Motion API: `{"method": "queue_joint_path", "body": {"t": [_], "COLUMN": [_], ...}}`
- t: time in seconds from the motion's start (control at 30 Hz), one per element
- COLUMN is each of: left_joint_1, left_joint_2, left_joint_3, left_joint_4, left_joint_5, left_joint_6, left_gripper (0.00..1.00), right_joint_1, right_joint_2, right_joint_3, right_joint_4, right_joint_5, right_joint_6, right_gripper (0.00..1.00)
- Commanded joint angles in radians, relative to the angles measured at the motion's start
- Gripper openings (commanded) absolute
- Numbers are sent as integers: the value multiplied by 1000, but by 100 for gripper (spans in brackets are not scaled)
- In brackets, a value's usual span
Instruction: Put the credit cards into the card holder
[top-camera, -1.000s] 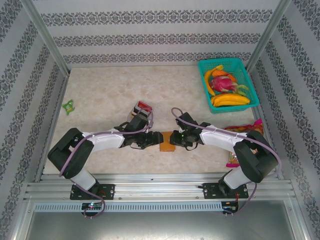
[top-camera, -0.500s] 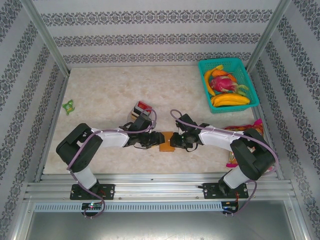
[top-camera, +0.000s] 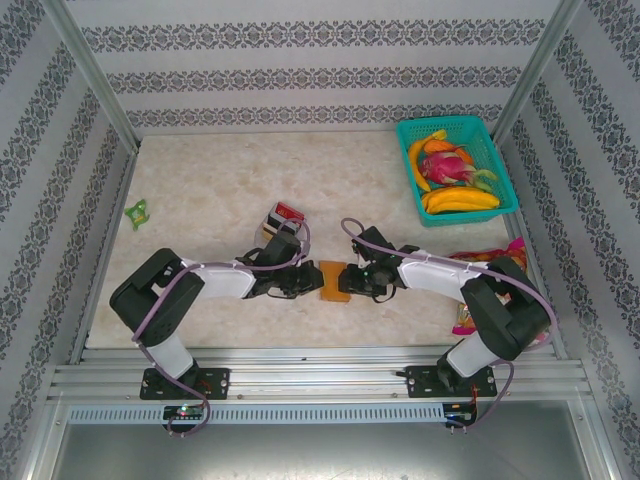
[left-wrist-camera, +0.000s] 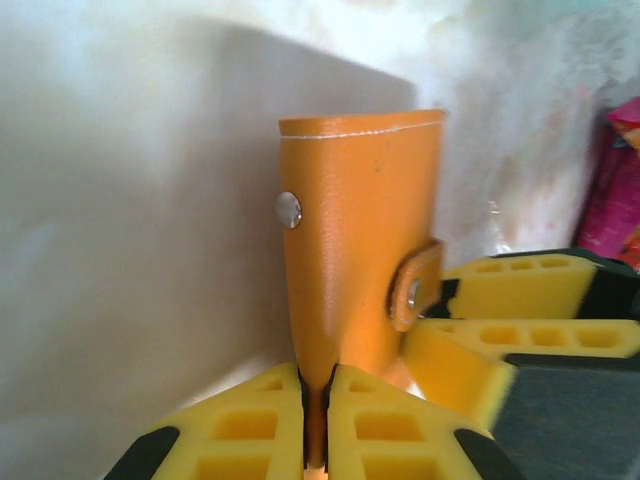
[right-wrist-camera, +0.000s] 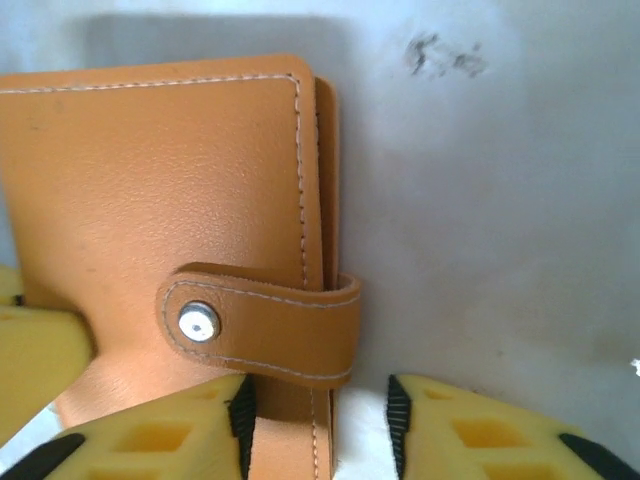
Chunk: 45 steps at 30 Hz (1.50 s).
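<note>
One anchor, one opener, I judge: left gripper (left-wrist-camera: 315, 390), at nine o'clock, clenches the closed orange-tan leather card holder (top-camera: 334, 282) by its edge; right gripper (right-wrist-camera: 318, 410), at three, straddles its strap (right-wrist-camera: 260, 325), jaws released.

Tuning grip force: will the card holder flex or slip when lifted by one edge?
Likely fairly stiff: the card holder stands out straight from the left gripper pinching its edge. Its grained leather-look skin probably grips the yellow pads well. Its strap could catch on contact.
</note>
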Motion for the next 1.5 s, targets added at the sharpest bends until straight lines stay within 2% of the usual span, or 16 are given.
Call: {"method": "queue_joint_path", "body": {"t": [0.0, 0.17, 0.27, 0.4, 0.5, 0.67, 0.77, 0.9, 1.13, 1.3, 1.47], "left_joint_1": [-16, -16, -16, -15, -15, -13, 4, 29, 45, 47, 48], "left_joint_2": [-48, -53, -54, -48, -50, -47, -48, -71, -108, -98, -100], "left_joint_3": [-2, 0, 3, 6, -15, -34, -45, -78, -112, -104, -79], "left_joint_4": [96, 105, 103, 105, 156, 214, 237, 245, 196, 160, 97], "left_joint_5": [14, 36, 45, 50, 47, 53, 78, 81, 56, 61, 54], "left_joint_6": [19, 16, 16, 7, -21, -59, -73, -81, -64, -44, -4], "left_gripper": [0, 0, 0, 0, 0, 0, 0, 0, 0, 0, 0], "right_joint_1": [0, 39, 62, 66, 66, 20, 13, -1, -62, -90, -116], "right_joint_2": [-38, -39, -41, -37, -20, 52, 78, 113, 49, 0, -50], "right_joint_3": [54, 88, 86, 92, 102, 114, 132, 143, 110, 114, 100], "right_joint_4": [-92, -58, -10, 33, 1, -3, -64, -138, -184, -145, -45], "right_joint_5": [136, 123, 114, 80, 146, 158, 240, 287, 330, 209, 45], "right_joint_6": [-33, -36, -35, -25, -4, 16, -19, -55, -78, -80, -47], "right_gripper": [48, 52, 60, 61, 63, 59, 57, 48, 33, 31, 40]}}
